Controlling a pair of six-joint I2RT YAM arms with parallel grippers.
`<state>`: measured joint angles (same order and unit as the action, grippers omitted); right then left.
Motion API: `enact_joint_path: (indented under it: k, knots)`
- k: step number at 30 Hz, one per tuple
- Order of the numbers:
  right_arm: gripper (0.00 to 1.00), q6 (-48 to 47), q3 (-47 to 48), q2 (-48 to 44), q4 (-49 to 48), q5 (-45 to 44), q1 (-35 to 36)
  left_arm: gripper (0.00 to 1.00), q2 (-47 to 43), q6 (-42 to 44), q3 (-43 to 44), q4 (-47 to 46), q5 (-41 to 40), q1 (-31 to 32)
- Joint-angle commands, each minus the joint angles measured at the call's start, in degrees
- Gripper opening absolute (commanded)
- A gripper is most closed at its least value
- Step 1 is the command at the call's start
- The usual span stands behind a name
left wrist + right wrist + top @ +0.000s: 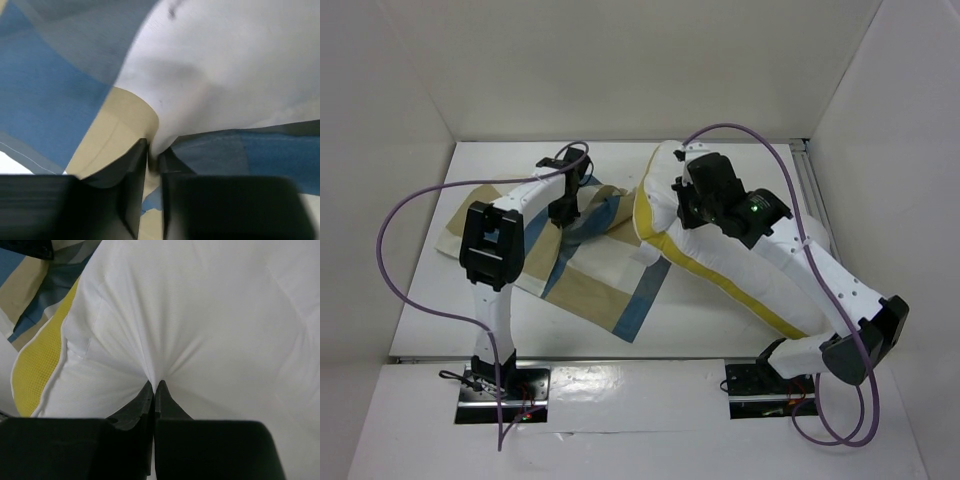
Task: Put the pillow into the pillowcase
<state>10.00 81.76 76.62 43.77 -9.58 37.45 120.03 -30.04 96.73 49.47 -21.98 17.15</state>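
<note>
The checked blue, tan and cream pillowcase [590, 270] lies spread on the left half of the table. My left gripper [563, 212] stands over its middle. In the left wrist view that gripper [154, 152] pinches a raised fold of the pillowcase [60, 85]. The white pillow [730, 275], with a yellow band along its side, lies to the right, its left end against the pillowcase. My right gripper [682, 205] sits over its far left part. The right wrist view has that gripper [154, 385] shut on a pucker of the pillow [200, 315], with the pillowcase [30, 280] at upper left.
White walls enclose the white table [500, 160] at the back and on both sides. A metal rail [810, 190] runs along the right edge. Purple cables [410, 210] loop from both arms. The right arm lies across the pillow.
</note>
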Motion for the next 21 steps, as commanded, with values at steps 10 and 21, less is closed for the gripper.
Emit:
enact_joint_path:
  k: [10, 21]
  knots:
    - [0.00, -4.90, 7.46, 1.08, -11.48, 13.87, 1.30, 0.00, -7.26, 2.17, 8.65, 5.89, 12.27, -2.81]
    - [0.00, -2.70, -10.47, 4.68, -16.61, 17.32, 15.81, 0.00, -12.97, 3.24, 5.24, 7.04, 29.62, -9.23]
